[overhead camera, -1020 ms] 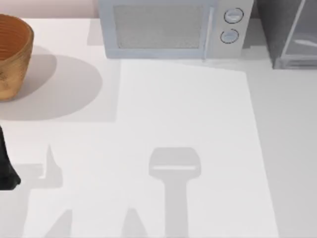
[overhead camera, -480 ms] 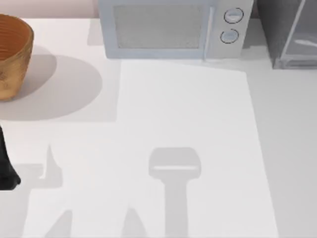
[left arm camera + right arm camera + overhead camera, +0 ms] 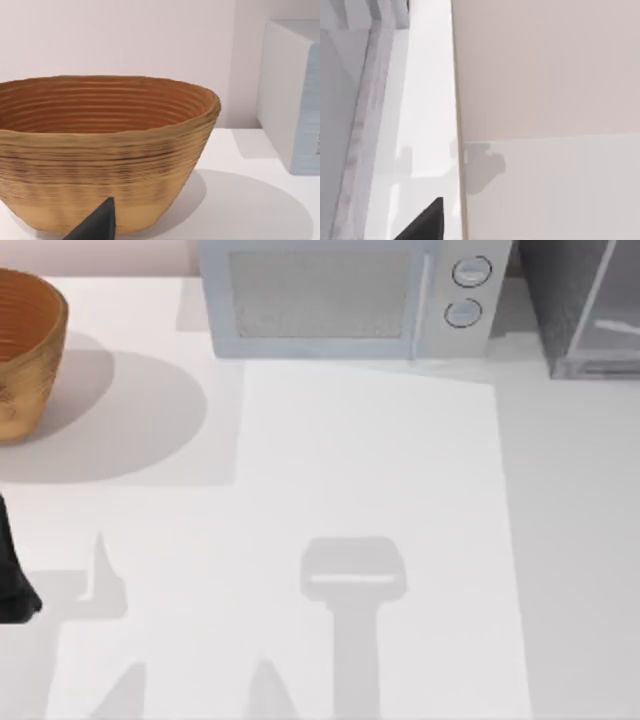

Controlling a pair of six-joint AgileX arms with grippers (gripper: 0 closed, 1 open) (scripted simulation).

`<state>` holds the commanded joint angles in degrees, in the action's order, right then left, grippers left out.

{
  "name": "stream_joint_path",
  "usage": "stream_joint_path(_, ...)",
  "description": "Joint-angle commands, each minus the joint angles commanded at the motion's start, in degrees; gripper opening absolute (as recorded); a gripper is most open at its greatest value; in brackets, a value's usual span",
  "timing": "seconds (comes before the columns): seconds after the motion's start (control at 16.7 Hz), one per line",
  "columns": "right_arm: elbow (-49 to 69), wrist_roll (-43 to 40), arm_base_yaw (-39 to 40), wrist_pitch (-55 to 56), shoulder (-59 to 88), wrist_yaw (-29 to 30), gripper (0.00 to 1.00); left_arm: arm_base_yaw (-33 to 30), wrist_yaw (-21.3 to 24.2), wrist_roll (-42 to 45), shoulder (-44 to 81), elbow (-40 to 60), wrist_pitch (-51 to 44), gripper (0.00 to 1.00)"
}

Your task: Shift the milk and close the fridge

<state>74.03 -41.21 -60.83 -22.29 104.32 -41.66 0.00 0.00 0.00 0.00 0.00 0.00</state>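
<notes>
The fridge [image 3: 560, 300] is a tall grey speckled cabinet at the table's back right corner, with its pale glass door [image 3: 612, 310] standing at an angle. The milk is out of view. My left arm [image 3: 10, 580] is a dark shape at the table's left edge. In the left wrist view a dark tip of my left gripper [image 3: 97, 227] sits just in front of a woven basket. The right wrist view has a dark tip of my right gripper [image 3: 425, 222] near a light-grey framed panel [image 3: 365, 125] and a pale wall.
A brown woven basket [image 3: 25, 350] stands at the back left and looms close in the left wrist view [image 3: 100, 150]. A white microwave [image 3: 350, 295] with two round knobs stands at the back centre, and its side [image 3: 295, 100] is beside the basket. Arm shadows lie across the table's front.
The shaded band along the table's right side has widened leftward near the front. The left arm, basket, microwave and fridge have not moved.
</notes>
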Motion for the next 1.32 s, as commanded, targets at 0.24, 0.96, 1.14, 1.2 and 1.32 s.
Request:
stream_joint_path(0.24,-0.3,6.1,7.4,6.3,0.2,0.2,1.00,0.0,0.0,0.0,0.0,0.0,0.0,1.00)
stream_joint_path(0.96,-3.4,15.0,18.4,13.2,-3.6,11.0,1.00,0.0,0.0,0.0,0.0,0.0,0.0,1.00)
stream_joint_path(1.14,-7.3,22.1,30.7,15.0,-4.7,18.6,1.00,0.0,0.0,0.0,0.0,0.0,0.0,1.00)
stream_joint_path(1.2,-8.5,24.8,35.6,15.5,-4.8,21.5,1.00,0.0,0.0,0.0,0.0,0.0,0.0,1.00)
stream_joint_path(1.32,-10.5,30.1,44.9,17.2,-5.5,27.8,1.00,0.0,0.0,0.0,0.0,0.0,0.0,1.00)
